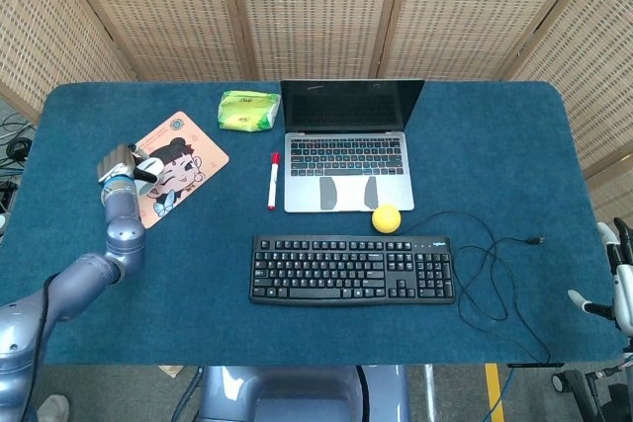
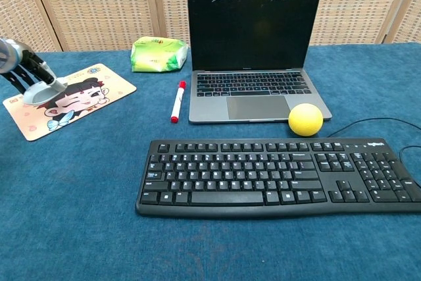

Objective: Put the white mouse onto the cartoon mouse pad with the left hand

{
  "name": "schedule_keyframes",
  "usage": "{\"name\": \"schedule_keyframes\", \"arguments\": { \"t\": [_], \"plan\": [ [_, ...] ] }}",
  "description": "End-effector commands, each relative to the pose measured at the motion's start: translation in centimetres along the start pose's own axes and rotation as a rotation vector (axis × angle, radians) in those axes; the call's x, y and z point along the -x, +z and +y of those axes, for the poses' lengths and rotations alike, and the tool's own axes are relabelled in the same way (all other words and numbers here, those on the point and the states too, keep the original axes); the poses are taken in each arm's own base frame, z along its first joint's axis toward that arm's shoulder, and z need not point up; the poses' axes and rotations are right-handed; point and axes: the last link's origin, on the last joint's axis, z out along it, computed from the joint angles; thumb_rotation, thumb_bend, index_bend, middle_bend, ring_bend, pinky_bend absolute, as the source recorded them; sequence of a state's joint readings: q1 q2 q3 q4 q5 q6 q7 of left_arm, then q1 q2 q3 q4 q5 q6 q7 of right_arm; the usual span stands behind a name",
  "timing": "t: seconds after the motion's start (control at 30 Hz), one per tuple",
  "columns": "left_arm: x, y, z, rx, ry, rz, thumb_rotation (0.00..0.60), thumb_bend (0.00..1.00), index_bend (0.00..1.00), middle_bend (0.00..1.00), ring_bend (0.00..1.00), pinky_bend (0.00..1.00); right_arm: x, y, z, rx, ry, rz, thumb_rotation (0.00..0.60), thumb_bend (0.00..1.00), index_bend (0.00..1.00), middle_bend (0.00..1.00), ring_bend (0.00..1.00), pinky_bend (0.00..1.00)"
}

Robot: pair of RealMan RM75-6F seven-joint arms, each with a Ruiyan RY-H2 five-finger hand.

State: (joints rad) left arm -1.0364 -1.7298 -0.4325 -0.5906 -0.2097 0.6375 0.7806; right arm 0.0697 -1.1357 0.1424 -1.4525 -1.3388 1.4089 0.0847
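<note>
The cartoon mouse pad [image 1: 188,145] lies at the table's left rear, also seen in the chest view [image 2: 92,87]. My left hand [image 1: 119,163] hovers over the pad's left end and grips the white mouse [image 1: 141,175] from above. In the chest view the left hand [image 2: 20,67] has its dark fingers curled over the white mouse [image 2: 43,92], low over the pad; whether the mouse touches the pad cannot be told. My right hand [image 1: 615,279] shows only partly at the right edge of the head view, fingers apart and holding nothing.
A laptop [image 1: 346,150] stands open at the centre rear, with a black keyboard [image 1: 353,269] in front of it. Between them sits a yellow ball [image 1: 386,217]. A red-and-white marker [image 1: 273,180] and a green pack [image 1: 248,111] lie right of the pad. The keyboard cable [image 1: 485,274] loops at right.
</note>
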Motion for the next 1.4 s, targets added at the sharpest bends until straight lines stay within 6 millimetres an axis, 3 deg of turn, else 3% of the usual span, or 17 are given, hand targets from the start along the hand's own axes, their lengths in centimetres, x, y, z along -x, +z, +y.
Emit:
{"name": "schedule_keyframes", "arguments": {
  "t": [0.03, 0.3, 0.5, 0.57, 0.63, 0.73, 0.97, 1.17, 1.4],
  "plan": [
    [1.7, 0.1, 2.0, 0.029, -0.004, -0.032, 0.600, 0.45, 0.54, 0.47, 0.41, 0.49, 0.1, 0.1, 0.0, -0.005, -0.001, 0.006, 0.600, 0.00, 0.00, 0.00, 0.00, 0.00],
    [1.7, 0.3, 3.0, 0.005, 0.012, 0.003, 0.600, 0.44, 0.54, 0.46, 0.41, 0.50, 0.4, 0.6, 0.6, 0.018, -0.005, -0.003, 0.600, 0.00, 0.00, 0.00, 0.00, 0.00],
    [2.2, 0.1, 3.3, -0.016, 0.004, 0.010, 0.600, 0.41, 0.51, 0.37, 0.40, 0.49, 0.5, 0.8, 0.5, 0.015, -0.004, -0.004, 0.600, 0.00, 0.00, 0.00, 0.00, 0.00],
    [2.3, 0.1, 3.3, -0.031, -0.001, -0.001, 0.600, 0.39, 0.43, 0.28, 0.34, 0.49, 0.5, 0.8, 0.5, 0.014, -0.002, -0.004, 0.600, 0.00, 0.00, 0.00, 0.00, 0.00],
    [2.2, 0.0, 3.3, -0.040, 0.001, 0.000, 0.600, 0.37, 0.27, 0.10, 0.21, 0.49, 0.4, 0.8, 0.4, 0.013, -0.004, -0.001, 0.600, 0.00, 0.00, 0.00, 0.00, 0.00],
    [1.9, 0.0, 3.4, -0.049, -0.011, 0.008, 0.600, 0.34, 0.07, 0.00, 0.06, 0.38, 0.4, 0.8, 0.4, 0.015, 0.000, 0.000, 0.600, 0.00, 0.00, 0.00, 0.00, 0.00],
    [1.1, 0.0, 3.4, -0.071, -0.057, 0.022, 0.600, 0.29, 0.00, 0.00, 0.00, 0.18, 0.1, 0.7, 0.2, 0.005, 0.007, 0.003, 0.600, 0.00, 0.00, 0.00, 0.00, 0.00],
    [0.0, 0.2, 3.4, -0.048, -0.092, 0.014, 0.600, 0.27, 0.00, 0.00, 0.00, 0.14, -0.4, 0.4, -0.2, -0.013, 0.017, 0.021, 0.600, 0.00, 0.00, 0.00, 0.00, 0.00],
    [-3.9, -1.1, 3.9, 0.149, -0.106, 0.045, 0.600, 0.16, 0.00, 0.00, 0.00, 0.05, -1.0, -0.1, -0.7, -0.036, 0.035, 0.043, 0.600, 0.00, 0.00, 0.00, 0.00, 0.00]
  ]
}}
